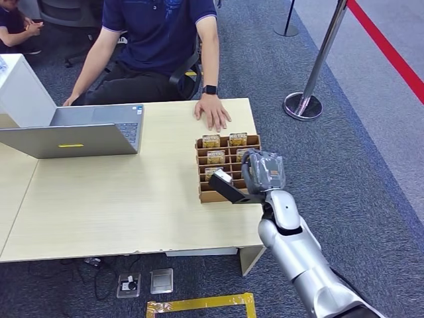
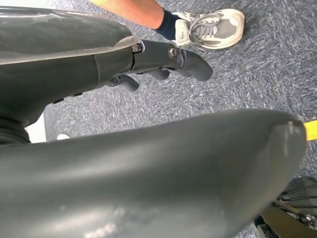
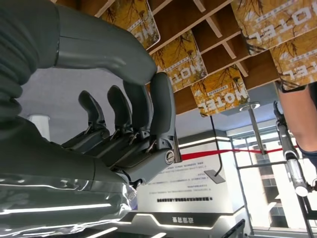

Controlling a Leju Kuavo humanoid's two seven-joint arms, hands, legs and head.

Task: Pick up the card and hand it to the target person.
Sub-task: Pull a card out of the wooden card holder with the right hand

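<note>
Up close, card (image 3: pixel 220 90) (yellow-gold, "HOTEL" print), wooden rack (image 3: pixel 194 20)

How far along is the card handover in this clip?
Done: the right hand has reached the card rack. In hand: its fingers are closing at a card in the middle row; whether the card is gripped or lifted is unclear. Left: pull it free and pass it to the person's hand resting on the table. The left hand hangs idle.
</note>
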